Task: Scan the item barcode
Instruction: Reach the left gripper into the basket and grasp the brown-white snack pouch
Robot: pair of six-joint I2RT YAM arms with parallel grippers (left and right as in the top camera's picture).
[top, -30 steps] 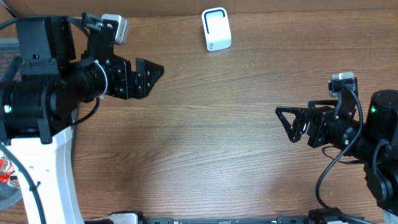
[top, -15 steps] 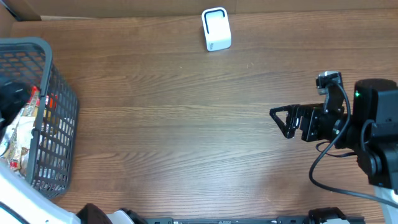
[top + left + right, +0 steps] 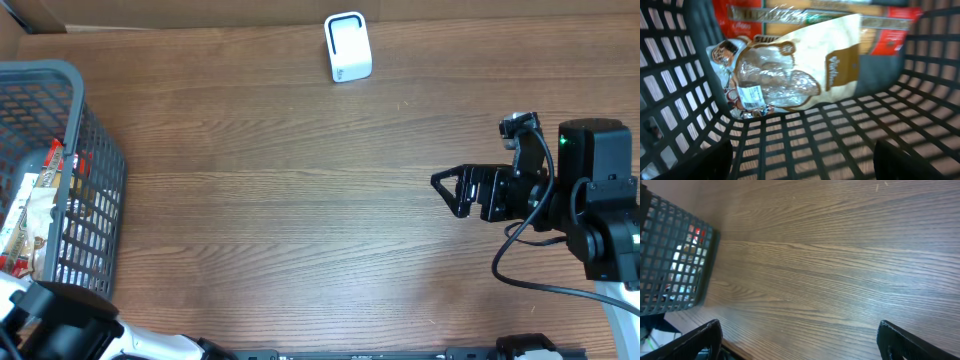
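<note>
Much of the left arm [image 3: 62,322] was cut off at the lower corner of the overhead view, just beside the near end of the basket [image 3: 96,150], and its end effector could not be seen from there. The basket itself ran off the frame edge. From the left wrist camera, the left end effector [image 3: 802,159] hung inside the basket with its two dark fingers [image 3: 710,161] showing only as blurred shapes in the lower corners, spread wide with nothing between them. That whole view was smeared. The item, a pale bag [image 3: 805,65] with a clear window and brown print, lay inside the basket on the mesh floor and against the side wall nearest the middle of the bench. Its long axis ran from the lower left to the upper right of the wrist view. A small white barcode label [image 3: 751,95] sat at the lower-left end and faced the camera, but its bars were too blurred to read. A red packet [image 3: 737,11] lay behind the bag, partly covered by it and cut off at the top. The white scanner [image 3: 348,46] stood on the bench [image 3: 280,200] well apart from the basket, near the far edge; which way its window faced could not be told. The right end effector [image 3: 447,191] hovered over bare bench far from the basket, pointing toward it, jaws wide apart and empty.
</note>
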